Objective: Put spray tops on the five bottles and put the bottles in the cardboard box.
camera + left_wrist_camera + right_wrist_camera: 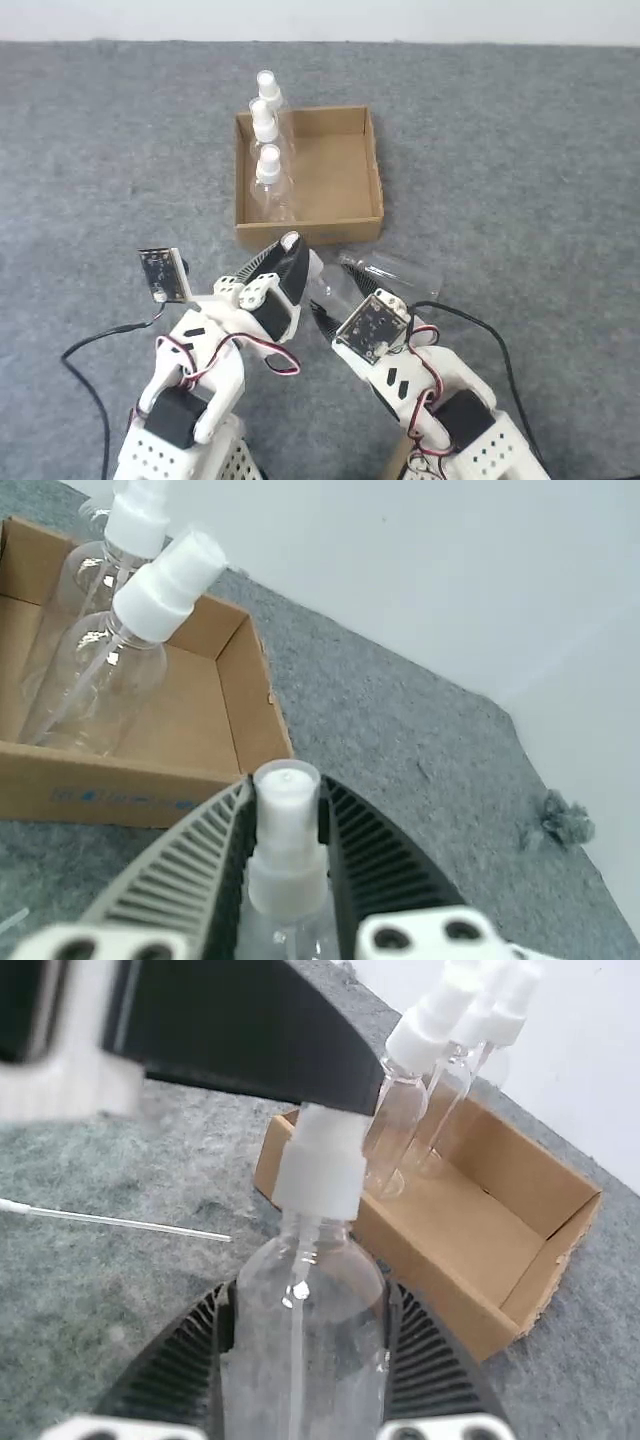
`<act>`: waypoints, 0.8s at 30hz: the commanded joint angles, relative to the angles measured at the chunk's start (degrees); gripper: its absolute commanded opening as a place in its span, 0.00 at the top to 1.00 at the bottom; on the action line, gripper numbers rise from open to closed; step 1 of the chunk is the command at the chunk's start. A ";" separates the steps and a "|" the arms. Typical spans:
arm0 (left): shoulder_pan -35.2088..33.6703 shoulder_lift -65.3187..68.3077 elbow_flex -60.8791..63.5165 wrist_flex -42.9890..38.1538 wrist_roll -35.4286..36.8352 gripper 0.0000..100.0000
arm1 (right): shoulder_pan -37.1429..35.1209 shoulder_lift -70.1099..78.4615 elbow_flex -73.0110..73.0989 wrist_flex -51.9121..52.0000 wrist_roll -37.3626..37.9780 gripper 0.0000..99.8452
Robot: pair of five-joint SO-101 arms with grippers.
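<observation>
1. Layout, high view. I see the cardboard box (378,172) on the grey bench (520,150), beyond both arms. Three capped bottles (270,180) stand upright in a row along its left wall. A lying bottle (400,270), clear, rests on its side on the bench just in front of the box's near wall, beside the right arm.

2. Left tool (286,790). From the left wrist view I read the jaws as closed to a narrow gap. Both ribbed fingers (215,850) press the white spray top (287,798) from either side. The top sits on the neck of a clear bottle directly below it.

3. Right tool (305,1295). From the right wrist view I read the jaws as nearly closed, with just a narrow gap. They clamp the held bottle (300,1345) upright, near the box's near wall. The left tool's black fingers sit above it, over the spray top.

4. Extra detail, right wrist view. A thin white tube (120,1223) lies flat on the bench beside the held bottle, apart from it.

5. Markings. The left wrist view shows blue print (120,800) on the box's outer near wall. I cannot read it.
</observation>
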 commanded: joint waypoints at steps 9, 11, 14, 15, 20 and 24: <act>7.12 -0.79 -2.77 6.77 0.88 0.88 | 2.07 -1.19 0.70 -3.03 -1.93 0.99; 7.38 -0.79 -4.00 8.26 0.97 0.86 | 2.07 -1.19 0.53 -3.03 -1.93 0.99; 7.30 -0.79 -4.35 8.62 0.97 0.83 | 2.07 -1.19 0.53 -3.03 -1.93 0.99; 7.30 -0.79 -4.35 8.62 0.97 0.82 | 2.07 -1.19 0.53 -3.03 -1.93 0.99; 7.30 -0.79 -4.70 8.62 0.79 0.80 | 2.07 -1.19 0.53 -3.30 -1.93 0.99; 7.74 -0.79 -4.88 8.35 0.53 0.80 | 2.07 -1.19 0.62 -4.62 -1.93 0.99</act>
